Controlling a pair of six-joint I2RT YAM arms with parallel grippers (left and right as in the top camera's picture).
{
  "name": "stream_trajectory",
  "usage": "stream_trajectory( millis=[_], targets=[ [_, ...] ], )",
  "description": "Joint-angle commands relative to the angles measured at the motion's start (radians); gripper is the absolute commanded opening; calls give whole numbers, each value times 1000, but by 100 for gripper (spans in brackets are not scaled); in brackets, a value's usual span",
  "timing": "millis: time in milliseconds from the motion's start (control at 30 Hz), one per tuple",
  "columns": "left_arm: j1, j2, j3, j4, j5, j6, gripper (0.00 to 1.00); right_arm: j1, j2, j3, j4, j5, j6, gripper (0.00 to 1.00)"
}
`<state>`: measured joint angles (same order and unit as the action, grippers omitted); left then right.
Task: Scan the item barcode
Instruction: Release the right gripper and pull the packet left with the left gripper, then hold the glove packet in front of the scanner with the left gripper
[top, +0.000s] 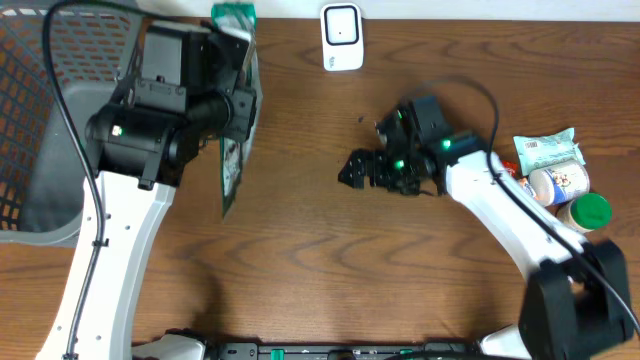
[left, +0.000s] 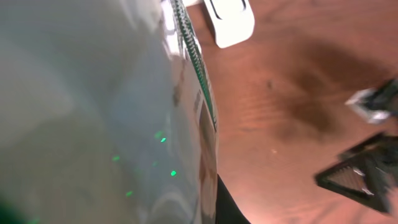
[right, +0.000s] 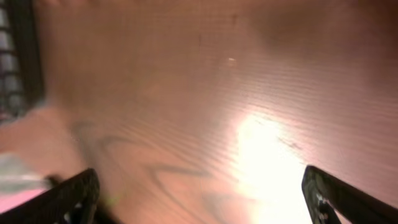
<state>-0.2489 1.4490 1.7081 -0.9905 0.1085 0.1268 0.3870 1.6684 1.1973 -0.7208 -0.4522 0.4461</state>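
Step in hand: presenting the item to the reader. The left gripper (top: 238, 105) is clamping a silver foil pouch (top: 228, 170) with a green top, holding it on edge above the left part of the table (top: 300, 270), beside the grey basket (top: 30, 150). The pouch is hanging near the white scanner (top: 341, 38), which is standing at the far edge, but it is not yet in front of the scanner's face. In the left wrist view the foil is filling most of the frame and the scanner is showing just past its edge. No barcode is showing in any view; which face is carrying it, cannot tell. The right gripper (top: 352, 170) is hovering mid-table with its jaws spread wide and nothing between them, only bare wood below. More groceries are waiting at the right: a packet (top: 545, 150), a tub (top: 562, 183) and a green-capped bottle (top: 590, 211). Judgement: the next move is calling for carrying the pouch toward the scanner and turning it so a flat printed face is squarely meeting the window, not the thin edge. The foil looks floppy and glossy, so glare or a crease across the code is a risk.
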Motion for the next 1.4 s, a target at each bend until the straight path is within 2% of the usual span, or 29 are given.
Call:
stream_trajectory(
  millis=[0,100,267,400,700,833,1133,1367],
  targets=[
    [-27,60,80,-26,-121,5,7,40,-60,180,-175,393,-93,99],
    [-56,105,83,-15,-121,69,8,24,-60,266,-296,465,-93,99],
    [-112,207,83,6,-183,203,7,-61,-60,337,-376,469,-104,99],
    [-163,302,83,107,-339,296,7,-164,-60,388,-397,470,-138,99],
    [-218,441,83,335,-370,530,7,-348,-60,392,-391,470,-185,99],
    [-224,470,83,397,-422,598,7,-375,-60,392,-391,470,-186,99],
    [-224,536,83,613,-424,743,7,-372,-60,392,-391,470,-185,99],
    [-217,701,83,850,-439,876,7,-372,-60,392,-391,470,-185,99]
  ],
)
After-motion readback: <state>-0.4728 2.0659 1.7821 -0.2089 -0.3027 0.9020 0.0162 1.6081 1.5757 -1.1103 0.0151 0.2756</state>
